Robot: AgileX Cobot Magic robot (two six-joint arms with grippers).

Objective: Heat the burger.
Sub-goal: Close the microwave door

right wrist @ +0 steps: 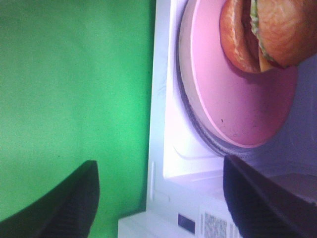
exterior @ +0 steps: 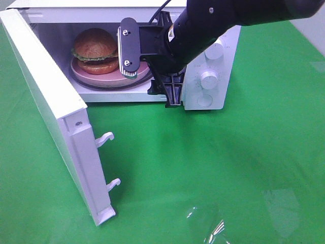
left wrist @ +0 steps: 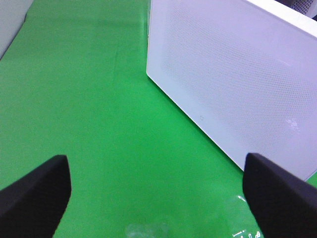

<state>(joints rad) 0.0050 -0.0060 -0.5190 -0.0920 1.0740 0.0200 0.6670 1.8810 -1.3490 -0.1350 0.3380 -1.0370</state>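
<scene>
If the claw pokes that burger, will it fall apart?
Probably it would come apart: the round golden-brown burger is stacked in layers. Its glossy bun may be slippery. On the smooth round pink plate it could also slide.

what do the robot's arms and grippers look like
Glossy black right arm, black cable behind. The right gripper has a flat black finger plate with silver screws and a pale ribbed pad; the left gripper shows dark wedge-shaped fingers.
</scene>
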